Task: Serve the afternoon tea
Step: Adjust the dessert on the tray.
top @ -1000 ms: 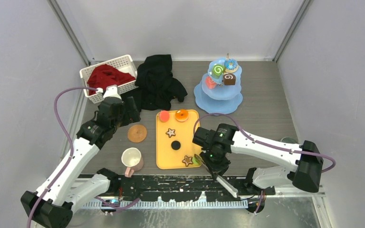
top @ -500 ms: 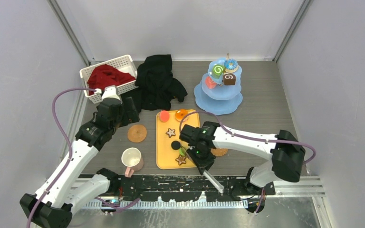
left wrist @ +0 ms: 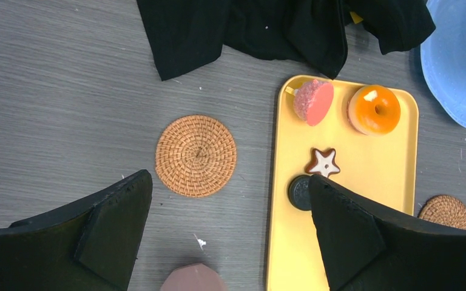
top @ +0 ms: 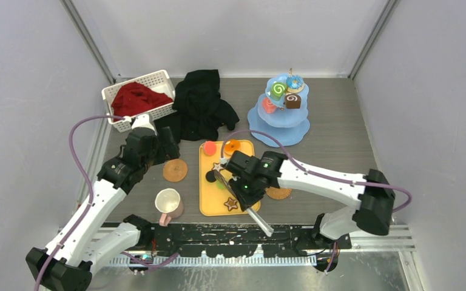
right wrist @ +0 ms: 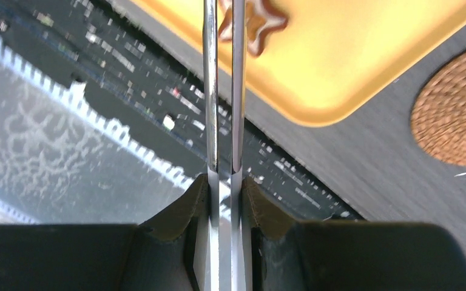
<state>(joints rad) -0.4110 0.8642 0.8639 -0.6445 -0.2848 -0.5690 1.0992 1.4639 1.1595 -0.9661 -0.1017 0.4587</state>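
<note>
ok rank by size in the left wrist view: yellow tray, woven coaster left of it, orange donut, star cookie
1. yellow tray, though partly cut off
2. woven coaster
3. orange donut
4. star cookie
All lie at table level, so nearness hardly matters.

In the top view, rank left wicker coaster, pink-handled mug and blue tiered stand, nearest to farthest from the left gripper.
1. Left wicker coaster, right by the left gripper.
2. Pink-handled mug, at the near edge.
3. Blue tiered stand, far right, at the back.
</note>
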